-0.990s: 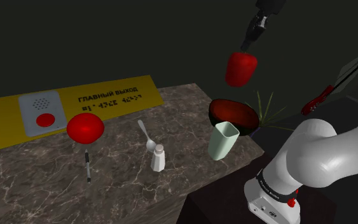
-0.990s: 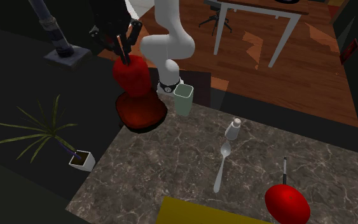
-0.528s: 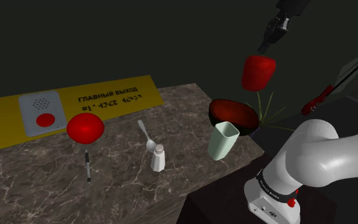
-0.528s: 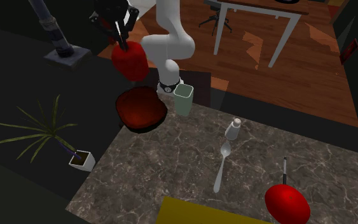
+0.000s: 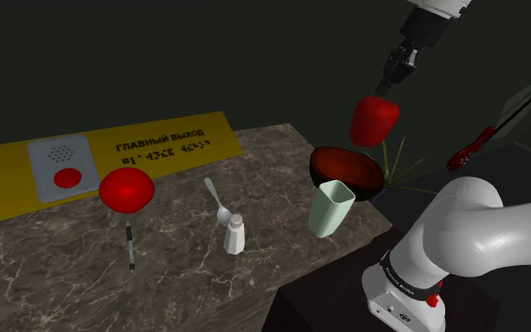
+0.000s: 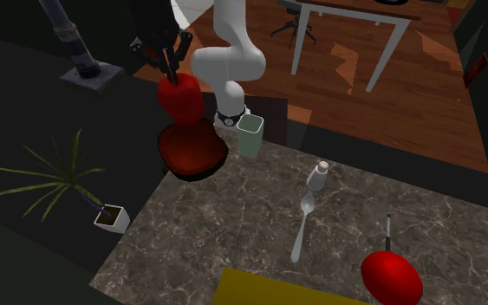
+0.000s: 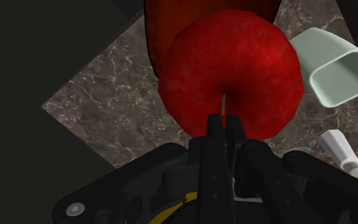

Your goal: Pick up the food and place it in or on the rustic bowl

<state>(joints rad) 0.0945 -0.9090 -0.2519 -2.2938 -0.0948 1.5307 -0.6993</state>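
Observation:
A red apple hangs in the air by its thin stem. My black gripper is shut on that stem. The dark red rustic bowl stands on the marble table near its corner. The apple is a short way above the bowl, apart from it. In the wrist view the apple covers most of the bowl, whose rim shows just behind it.
A pale green cup stands close beside the bowl. A white shaker, a spoon, a second red round thing and a yellow sign lie further along the table. A potted plant stands below the table's corner.
The gripper carried the apple toward the shoulder view's right, then brought it down a little closer to the bowl. The grip on the stem stayed the same.

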